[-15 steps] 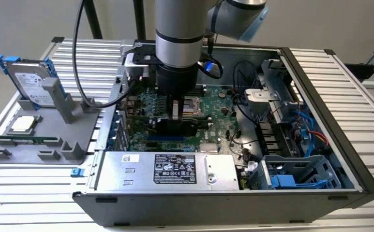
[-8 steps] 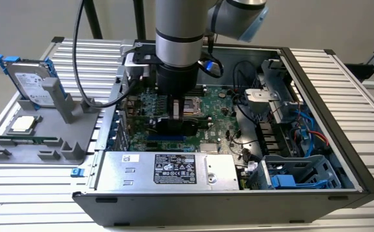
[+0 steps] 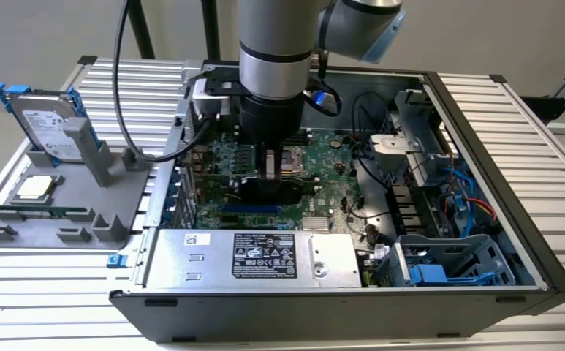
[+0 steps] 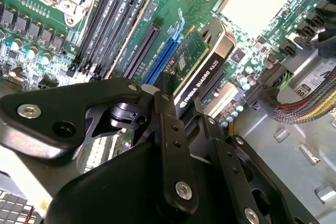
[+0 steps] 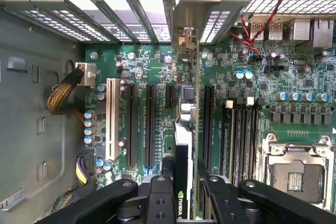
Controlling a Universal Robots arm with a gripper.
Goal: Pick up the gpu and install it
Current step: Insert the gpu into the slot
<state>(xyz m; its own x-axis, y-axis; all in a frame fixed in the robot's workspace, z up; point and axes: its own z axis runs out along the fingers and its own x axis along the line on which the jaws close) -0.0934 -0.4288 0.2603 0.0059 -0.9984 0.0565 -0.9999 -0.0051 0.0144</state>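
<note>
Gpu (image 4: 202, 66) sits clamped in your tool (image 4: 173, 108), edge-on above the motherboard (image 5: 147, 72), its bracket toward the rear slot covers at 12 o'clock in the first wrist view. Treat it as light, stiff, fragile: grip the cooler body, not components.

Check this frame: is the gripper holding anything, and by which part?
Yes. The gripper is shut on the gpu, pinching its top edge, above the motherboard.
</note>
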